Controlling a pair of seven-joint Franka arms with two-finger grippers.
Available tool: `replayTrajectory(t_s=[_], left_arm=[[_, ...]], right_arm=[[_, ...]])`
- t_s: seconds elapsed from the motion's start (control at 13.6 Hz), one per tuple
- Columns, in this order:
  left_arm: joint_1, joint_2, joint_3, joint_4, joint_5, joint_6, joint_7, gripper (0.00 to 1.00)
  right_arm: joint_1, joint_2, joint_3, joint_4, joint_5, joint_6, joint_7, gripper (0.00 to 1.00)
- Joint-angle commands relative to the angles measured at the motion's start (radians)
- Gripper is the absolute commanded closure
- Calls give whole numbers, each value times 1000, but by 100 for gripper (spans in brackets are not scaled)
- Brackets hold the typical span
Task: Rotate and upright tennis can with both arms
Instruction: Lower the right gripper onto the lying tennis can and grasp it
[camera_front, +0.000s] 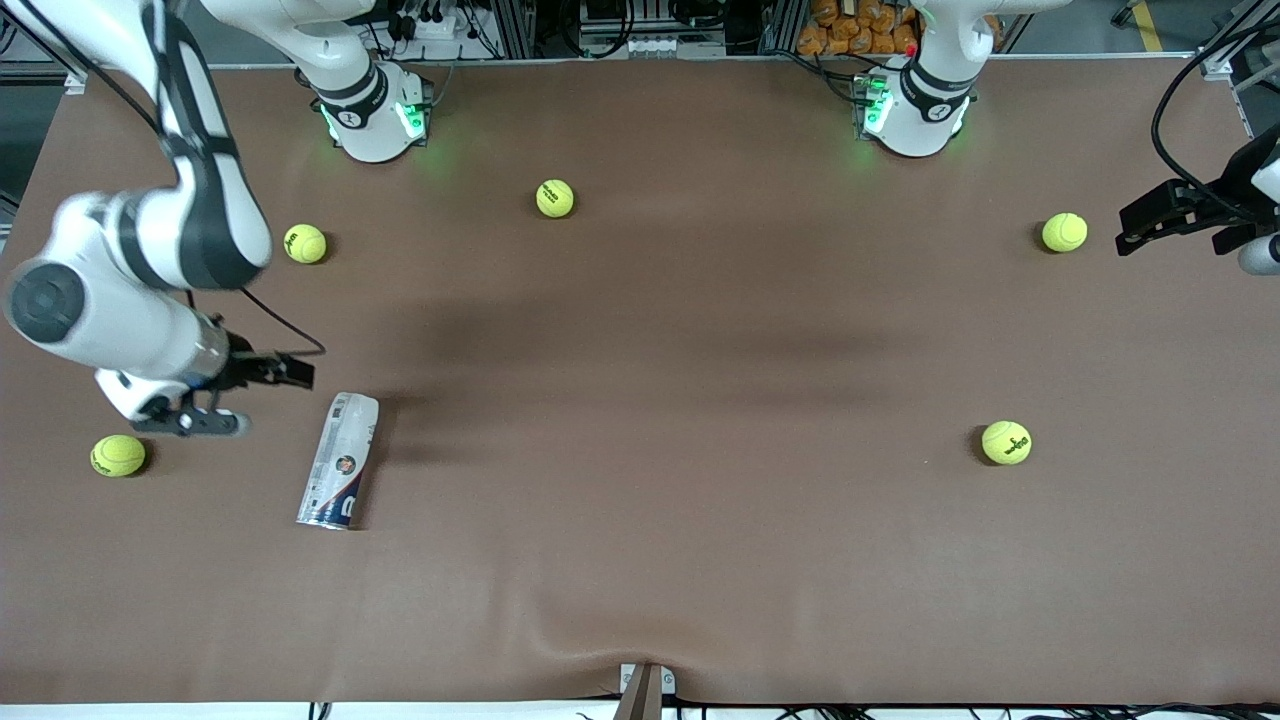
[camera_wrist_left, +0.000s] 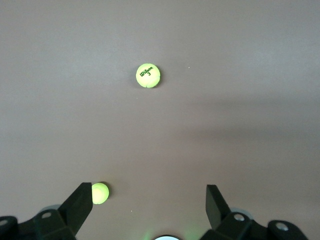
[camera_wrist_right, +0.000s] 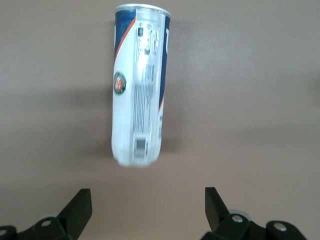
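The tennis can (camera_front: 340, 460) lies on its side on the brown table, toward the right arm's end and nearer to the front camera. It has a white, navy and red label, and its navy end points at the camera. My right gripper (camera_front: 252, 397) moves well above the table near the can's white end, open and apart from it. In the right wrist view the can (camera_wrist_right: 137, 85) lies lengthwise ahead of the open gripper (camera_wrist_right: 147, 205), with nothing between the fingers. My left gripper (camera_front: 1132, 232) waits open at the left arm's end of the table, holding nothing (camera_wrist_left: 147, 200).
Several yellow-green tennis balls lie scattered on the table. One ball (camera_front: 118, 455) lies close to the right gripper, another ball (camera_front: 1064, 232) close to the left gripper. Others lie near the bases (camera_front: 555, 198) (camera_front: 304, 243) and toward the camera (camera_front: 1006, 442).
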Motion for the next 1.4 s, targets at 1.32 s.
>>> replayTrajectory(t_s=[1.32], left_arm=[[15,26,4,16,-19,-25,29,0]], right_arm=[[49,300,-4,43,-49,362,-3,0]])
